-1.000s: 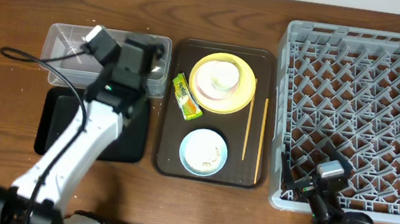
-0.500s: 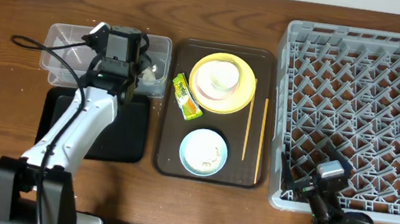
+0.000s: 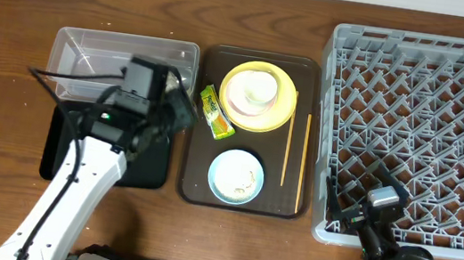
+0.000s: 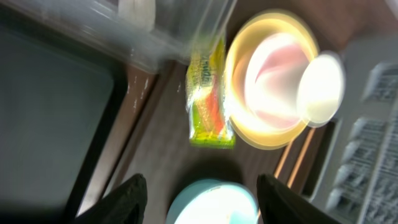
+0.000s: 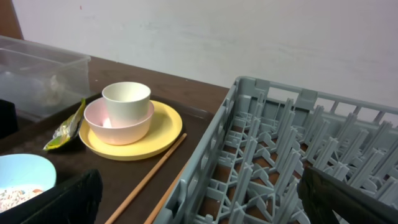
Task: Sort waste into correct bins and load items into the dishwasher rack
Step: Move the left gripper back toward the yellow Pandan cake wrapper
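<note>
My left gripper (image 3: 181, 110) hangs open and empty over the near right corner of the clear tub (image 3: 116, 54), beside the black tray (image 3: 64, 139). In the left wrist view its fingers (image 4: 127, 199) straddle the light blue bowl (image 4: 214, 202), with the yellow-green wrapper (image 4: 208, 106) just ahead. A white tissue (image 4: 137, 11) lies in the clear tub (image 4: 155, 37). The white cup (image 3: 258, 85) sits in the pink bowl (image 3: 243, 98) on the yellow plate (image 3: 282, 108). Rice crumbs (image 3: 239, 181) lie in the blue bowl (image 3: 235, 177). Two chopsticks (image 3: 286, 160) lie beside it. My right gripper (image 3: 381, 204) is open at the rack's (image 3: 430, 129) near edge.
Plate, bowls, wrapper and chopsticks all rest on a dark brown serving tray (image 3: 197, 157) between the bins and the rack. In the right wrist view the rack wall (image 5: 230, 143) rises right next to the chopsticks (image 5: 149, 177). Bare wooden table (image 3: 9, 47) lies left of the tub.
My left gripper opened over the clear tub, leaving the tissue there, then swung toward the front right, to the edge of the brown tray. The right arm has not moved.
</note>
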Available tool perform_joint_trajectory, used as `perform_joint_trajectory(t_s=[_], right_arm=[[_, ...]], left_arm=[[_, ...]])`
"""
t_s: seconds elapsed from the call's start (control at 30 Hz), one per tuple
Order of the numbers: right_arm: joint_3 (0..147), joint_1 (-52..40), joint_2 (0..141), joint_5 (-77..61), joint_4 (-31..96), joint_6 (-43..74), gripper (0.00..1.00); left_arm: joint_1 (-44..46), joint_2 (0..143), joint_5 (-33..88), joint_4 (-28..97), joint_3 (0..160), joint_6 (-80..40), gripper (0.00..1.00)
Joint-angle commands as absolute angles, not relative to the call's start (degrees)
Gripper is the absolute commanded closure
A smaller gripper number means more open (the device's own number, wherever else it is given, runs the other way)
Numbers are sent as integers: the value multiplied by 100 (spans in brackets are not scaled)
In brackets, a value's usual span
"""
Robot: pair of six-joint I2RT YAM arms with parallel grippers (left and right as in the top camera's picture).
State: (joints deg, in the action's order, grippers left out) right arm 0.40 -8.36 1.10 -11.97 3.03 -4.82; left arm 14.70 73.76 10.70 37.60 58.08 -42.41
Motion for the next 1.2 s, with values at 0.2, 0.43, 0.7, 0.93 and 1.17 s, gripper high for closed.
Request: perform_joint_trajectory(t_s=[0.2,0.43,0.7,0.93,1.17], right_arm=[[32,-832,91,-1203,322,-475,1],[32,-832,91,-1203,322,-475,1],[32,-832,93,-1205,322,-475,1],[32,-832,91,-1205,322,-475,1],[32,-832,91,-1205,322,-475,1]], left_arm=[[2126,7745,958,4171,5819,-4158,45],[2458,8200,939,4062,5819,-4158,46],[2473,8661,939,3999,5819,-4158,53],[2484,8700,539,3972,5819,-4158,53],[2591,8702,530,3734,5819,-4158,52]])
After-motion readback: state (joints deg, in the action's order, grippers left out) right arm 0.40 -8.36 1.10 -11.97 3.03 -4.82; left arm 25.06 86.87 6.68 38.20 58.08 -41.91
